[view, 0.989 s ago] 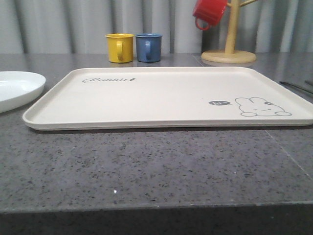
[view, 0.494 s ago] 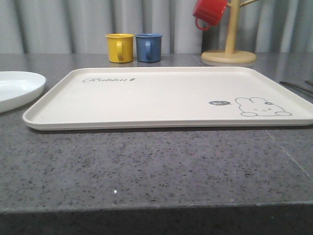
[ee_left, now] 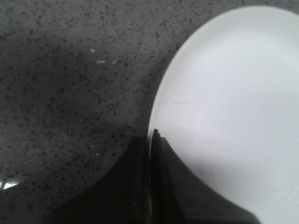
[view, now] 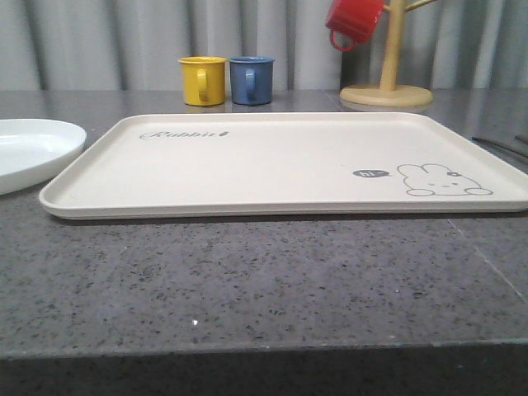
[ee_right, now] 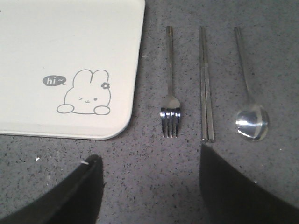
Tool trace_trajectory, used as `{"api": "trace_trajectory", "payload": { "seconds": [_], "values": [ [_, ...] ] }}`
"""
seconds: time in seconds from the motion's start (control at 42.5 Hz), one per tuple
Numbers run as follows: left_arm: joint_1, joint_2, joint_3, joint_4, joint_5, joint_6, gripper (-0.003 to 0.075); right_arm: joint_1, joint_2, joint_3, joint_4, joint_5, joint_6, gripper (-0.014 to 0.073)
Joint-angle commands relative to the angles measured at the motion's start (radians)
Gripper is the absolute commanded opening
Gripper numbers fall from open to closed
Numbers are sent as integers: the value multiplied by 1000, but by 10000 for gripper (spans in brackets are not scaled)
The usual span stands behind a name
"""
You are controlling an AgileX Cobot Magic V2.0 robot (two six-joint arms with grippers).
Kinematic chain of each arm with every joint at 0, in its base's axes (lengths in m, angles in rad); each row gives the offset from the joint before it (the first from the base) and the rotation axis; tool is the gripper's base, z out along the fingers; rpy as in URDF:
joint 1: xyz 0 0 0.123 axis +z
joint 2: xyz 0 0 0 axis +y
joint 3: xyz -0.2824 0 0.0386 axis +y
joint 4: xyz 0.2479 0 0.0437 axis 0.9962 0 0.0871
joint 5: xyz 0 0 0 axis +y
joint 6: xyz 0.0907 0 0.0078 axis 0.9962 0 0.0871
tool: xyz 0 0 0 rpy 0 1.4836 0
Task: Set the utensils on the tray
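The cream tray (view: 247,165) with its rabbit drawing lies in the middle of the dark table. Its corner (ee_right: 70,37) shows in the right wrist view. Just off that corner, three utensils lie side by side on the stone: a fork (ee_right: 170,93), a pair of chopsticks (ee_right: 205,84) and a spoon (ee_right: 251,122). My right gripper (ee_right: 149,154) hovers open just short of the fork's tines, holding nothing. My left gripper (ee_left: 150,137) is shut on the rim of the round white plate (ee_left: 233,93), which sits left of the tray (view: 33,148).
A yellow mug (view: 202,80) and a blue mug (view: 251,79) stand behind the tray. A wooden mug tree (view: 388,82) at the back right carries a red mug (view: 355,21). The table's front edge (view: 247,351) runs close to the camera.
The white plate has slid a little to the right, closer to the tray's left edge. The tray and mugs have not moved.
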Motion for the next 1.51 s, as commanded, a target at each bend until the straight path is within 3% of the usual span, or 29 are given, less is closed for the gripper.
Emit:
{"api": "trace_trajectory", "payload": {
  "seconds": [0.0, 0.235, 0.777, 1.036, 1.271, 1.342, 1.483],
  "values": [
    [0, -54, -76, -37, 17, 4, -20, -5, 8, -23, 3, -59, -5, 478],
    [-70, -76, -258, -45, 151, 4, -20, -5, 8, -23, 3, -59, -5, 478],
    [-517, 100, -360, 17, 102, -31, -20, -5, 8, -23, 3, -59, -5, 478],
    [-558, 178, -360, 9, 13, -31, -20, -5, 8, -23, 3, -59, -5, 478],
    [-558, 215, -360, -1, 16, -31, -18, -5, 8, -23, 3, -59, -5, 478],
    [-558, 220, -360, -6, 16, -31, 17, -5, 8, -23, 3, -59, -5, 478],
    [-558, 218, -360, -17, 22, -31, 270, -5, 8, -23, 3, -59, -5, 478]
  ]
}}
